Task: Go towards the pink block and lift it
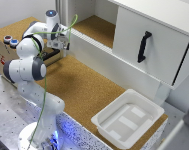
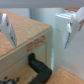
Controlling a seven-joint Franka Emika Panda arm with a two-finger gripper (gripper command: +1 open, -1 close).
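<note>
Above a wooden box (image 2: 25,47), the hand (image 2: 42,27) hangs fingers apart; no pink block is visible.

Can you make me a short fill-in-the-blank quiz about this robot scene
1. The white tray on the cork table holds ____.
2. The handle on the white cabinet door is ____ in colour.
3. In the wrist view, the hand has its fingers ____.
4. The pink block is ____ in either view.

Missing words: nothing; black; open; not visible
</note>
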